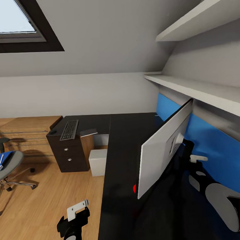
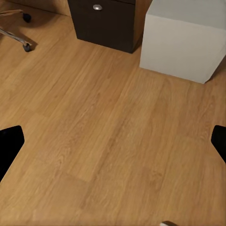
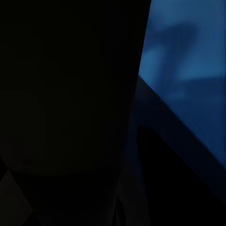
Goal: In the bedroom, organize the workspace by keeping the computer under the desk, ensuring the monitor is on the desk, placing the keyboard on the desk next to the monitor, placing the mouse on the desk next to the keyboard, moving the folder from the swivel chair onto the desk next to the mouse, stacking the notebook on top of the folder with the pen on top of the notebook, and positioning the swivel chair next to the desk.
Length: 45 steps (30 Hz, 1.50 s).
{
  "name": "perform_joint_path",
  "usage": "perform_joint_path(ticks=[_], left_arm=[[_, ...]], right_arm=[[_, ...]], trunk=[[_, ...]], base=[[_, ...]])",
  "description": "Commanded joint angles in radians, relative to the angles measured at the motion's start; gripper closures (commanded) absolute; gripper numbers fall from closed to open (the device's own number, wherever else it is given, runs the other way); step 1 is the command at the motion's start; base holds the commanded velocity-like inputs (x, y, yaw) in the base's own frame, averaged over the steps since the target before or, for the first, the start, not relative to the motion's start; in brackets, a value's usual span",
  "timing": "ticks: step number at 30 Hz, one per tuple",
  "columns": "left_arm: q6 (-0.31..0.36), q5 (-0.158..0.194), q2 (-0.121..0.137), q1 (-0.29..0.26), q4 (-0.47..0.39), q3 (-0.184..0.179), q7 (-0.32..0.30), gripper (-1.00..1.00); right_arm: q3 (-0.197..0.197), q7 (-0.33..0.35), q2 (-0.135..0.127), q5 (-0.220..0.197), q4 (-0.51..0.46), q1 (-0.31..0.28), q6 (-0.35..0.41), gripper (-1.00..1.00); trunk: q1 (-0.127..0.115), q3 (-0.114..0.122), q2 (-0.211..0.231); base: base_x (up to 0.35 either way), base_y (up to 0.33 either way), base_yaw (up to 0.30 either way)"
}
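The monitor (image 1: 164, 151) stands on the black desk (image 1: 118, 175) with its silver back toward me. My right gripper (image 1: 194, 159) is behind it by the blue back panel (image 3: 188, 56); its fingers are lost in darkness. The keyboard (image 1: 69, 129) and a thin grey notebook (image 1: 88, 132) lie on the desk's far left wing. Under the desk stands the grey computer (image 1: 98, 162) (image 2: 183, 37). At the left, the swivel chair (image 1: 9, 165) carries the blue folder (image 1: 4, 158) with a white pen (image 1: 0, 163) on it. My left gripper (image 1: 76, 213) (image 2: 113, 146) hangs open over the floor.
The black drawer unit (image 1: 69, 153) (image 2: 103, 21) stands beside the computer, and an oak dresser (image 1: 28, 132) is further left. White shelves (image 1: 202, 89) jut out above the desk. The chair's chrome base (image 2: 16, 35) is near the drawers. Bare wood floor (image 2: 108, 141) lies below my left arm.
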Motion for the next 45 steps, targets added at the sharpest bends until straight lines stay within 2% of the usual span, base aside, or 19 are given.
perform_joint_path(ticks=[1,9,10,45], left_arm=[[0.005,0.004,0.0,0.0,-0.002,0.0,0.005,-1.0],[0.005,0.004,0.0,0.0,-0.002,0.0,0.005,-1.0],[0.005,0.004,0.0,0.0,-0.002,0.0,0.005,-1.0],[0.005,0.004,0.0,0.0,-0.002,-0.002,0.005,-1.0]], right_arm=[[-0.009,-0.034,0.0,-0.024,0.012,0.0,0.009,1.0],[-0.009,-0.034,0.0,-0.024,0.012,0.0,0.007,1.0],[-0.009,-0.034,0.0,-0.024,0.012,0.0,0.007,-1.0],[-0.009,-0.027,0.0,-0.023,0.011,0.0,0.004,-1.0]], trunk=[[0.0,-0.001,0.0],[0.0,-0.001,0.0],[0.0,-0.001,0.0],[0.0,-0.001,0.0]], base=[[0.0,-0.003,0.0],[0.0,0.0,0.0],[0.0,0.0,0.0],[0.0,0.0,0.0]])
